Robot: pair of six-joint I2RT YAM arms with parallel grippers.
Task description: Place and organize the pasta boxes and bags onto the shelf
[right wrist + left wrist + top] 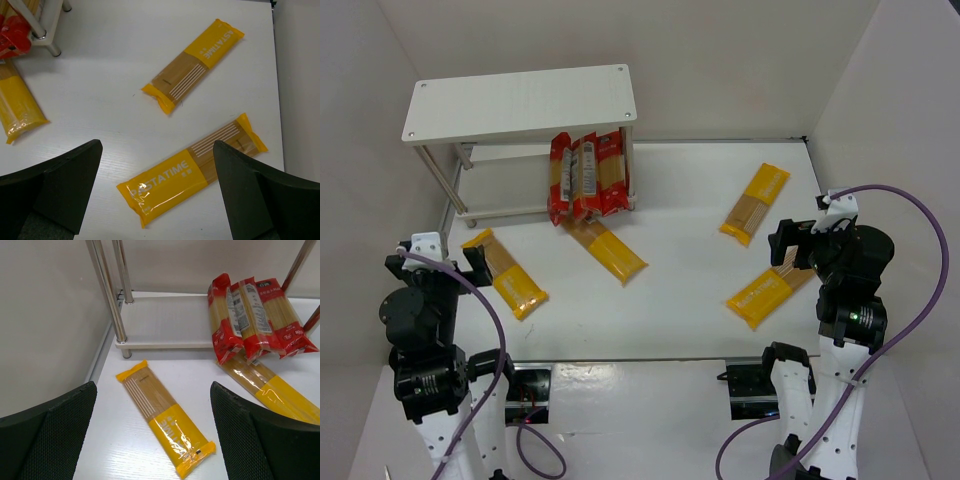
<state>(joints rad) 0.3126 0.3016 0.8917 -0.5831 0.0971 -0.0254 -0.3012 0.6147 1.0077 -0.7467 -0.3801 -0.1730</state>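
Note:
The white shelf (520,100) stands at the back left. Red pasta packs (588,178) lean upright at the right end of its lower board (165,325). A yellow pack (608,250) lies on the table in front of them. Another yellow pack (505,272) lies at the left, below my open left gripper (435,263); in the left wrist view this pack (162,422) lies between the fingers, untouched. Two yellow packs lie at the right, one farther (755,203) and one nearer (770,292). My right gripper (798,248) hovers open over the nearer pack (185,177).
White walls close in the table on the left, back and right. Chrome shelf legs (107,295) stand just ahead of the left gripper (152,387). In the right wrist view, a shelf foot (47,45) and the middle yellow pack's end (17,107) sit at the left.

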